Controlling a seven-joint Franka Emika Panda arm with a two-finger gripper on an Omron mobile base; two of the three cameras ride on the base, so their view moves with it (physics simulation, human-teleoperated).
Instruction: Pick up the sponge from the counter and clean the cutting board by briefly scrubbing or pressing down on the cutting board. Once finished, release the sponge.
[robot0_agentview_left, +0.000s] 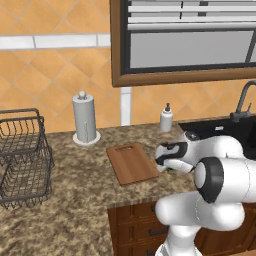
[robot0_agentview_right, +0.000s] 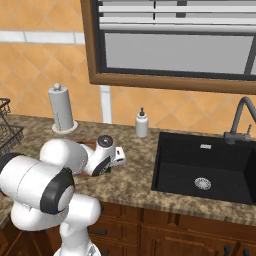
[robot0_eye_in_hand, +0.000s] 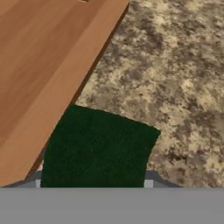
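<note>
Low over the surface (robot0_agentview_left: 75, 210), the gripper (robot0_agentview_left: 169, 167) sits just off the right long edge of the cutting board (robot0_agentview_left: 131, 162), at the end away from the handle slot. Hand view: the sponge (robot0_eye_in_hand: 98, 151) lies dark green side up between the fingers, which have drawn in against its two sides, so the pinch looks made; the tips themselves are lost behind the block. Sponge lies hard against the board's edge, seemingly touching it, on speckled granite and not on the wood. A sliver of green shows under the hand in the right base view, still at surface level, so no lift is evident. Approach from above suits the spot: the board's rim blocks one side, and a top-down grip leaves the sponge's underside free for pressing. Judged stage: grasp done, lift and short carry onto the board next. Risk: dragging sideways could catch the board's edge, so a clear rise first seems wise. Paper towel holder (robot0_agentview_left: 85, 120), soap bottle (robot0_agentview_left: 166, 119), wire basket (robot0_agentview_left: 22, 157) and sink (robot0_agentview_right: 205, 170) stand well apart, out of the way
</note>
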